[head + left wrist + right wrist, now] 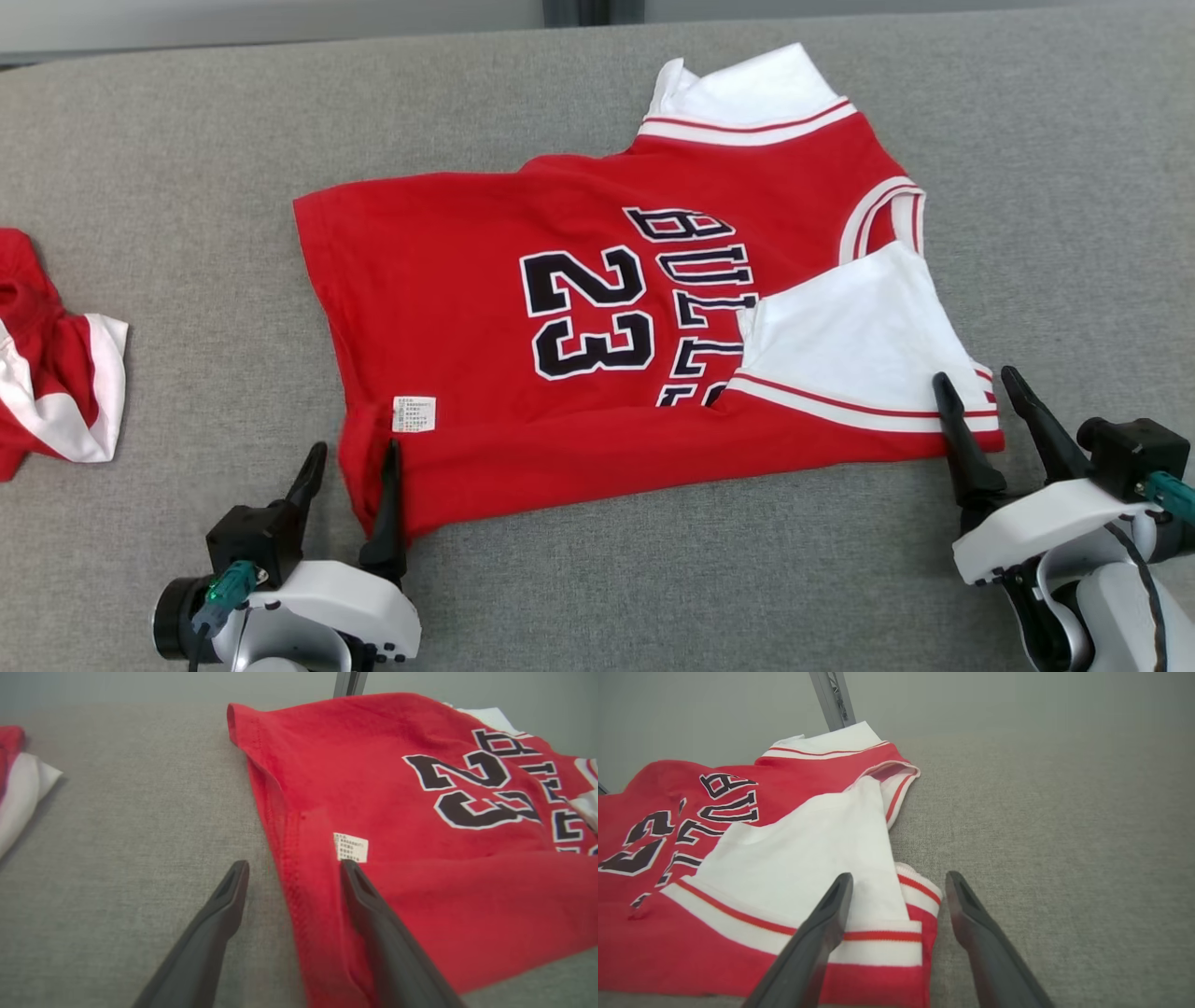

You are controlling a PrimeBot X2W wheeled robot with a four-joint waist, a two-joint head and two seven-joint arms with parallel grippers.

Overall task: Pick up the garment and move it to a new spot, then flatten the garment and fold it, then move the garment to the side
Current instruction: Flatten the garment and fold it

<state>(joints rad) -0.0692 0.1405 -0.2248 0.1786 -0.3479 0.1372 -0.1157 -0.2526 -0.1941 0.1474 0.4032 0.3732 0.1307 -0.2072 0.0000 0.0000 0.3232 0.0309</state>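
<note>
Red soft-knit jersey [448, 280], printed with a black, white-edged "23" and block lettering, lies spread nearly flat in the middle of the grey coarse-woven padded surface [187, 140], with its collar end to the right. Its near edge is folded over in a smooth band. A white sleeve [840, 336] with ribbed red-and-white trim is turned in over the lettering at the near right. A small white printed care label [414, 413] sits by the near-left corner.

The left gripper [357, 448] has its two long, dark, tapered fingers spread wide, straddling that corner's stitched hem. One finger is over bare grey weave and the other over red cloth, its tip just short of the label. The right gripper [977, 375] is equally wide astride the near-right corner, with one finger over the striped trim and the other over the weave. At the left edge lies a crumpled red-and-white cloth bundle [56, 373], well apart from the jersey.
</note>
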